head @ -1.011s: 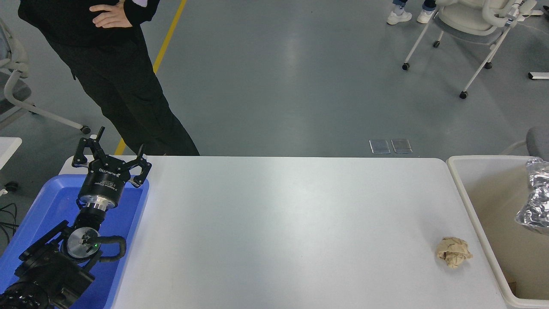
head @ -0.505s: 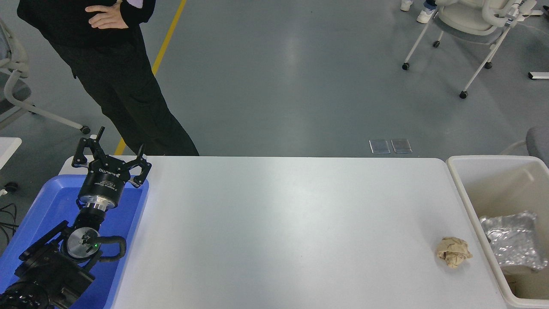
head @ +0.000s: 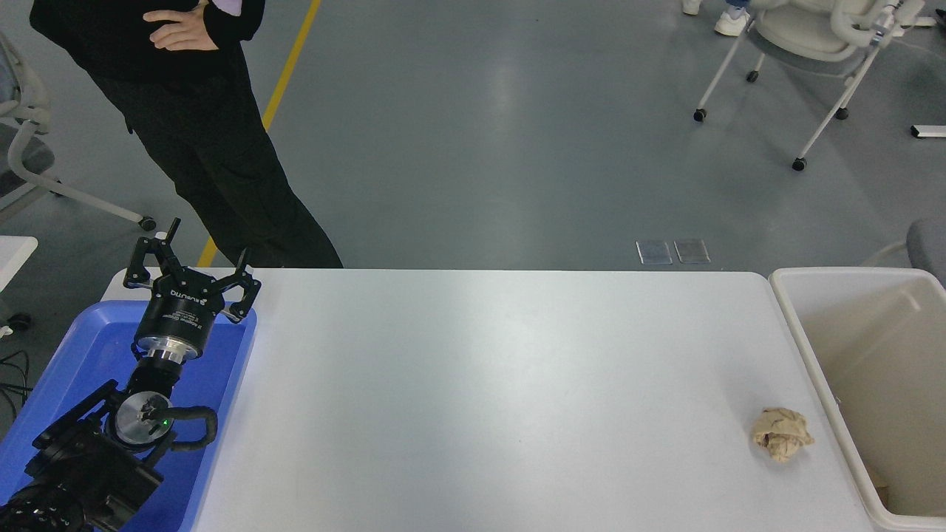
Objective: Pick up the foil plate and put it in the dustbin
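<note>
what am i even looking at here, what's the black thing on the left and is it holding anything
This is a single picture from a camera mounted high on a robot, looking forward and down over a white table. The black thing is the robot's left arm, parked at the lower left; its left gripper hangs above a blue tray, fingers spread, holding nothing. The right arm is out of the picture.

On the table lies only a small crumpled tan paper wad near the right side. Beside the table's right end stands a large beige dustbin; no foil plate shows in the part of its inside that can be seen, nor anywhere on the table.

Beyond the table a person in dark clothes stands on the grey floor, and a wheeled chair is at the top right.
</note>
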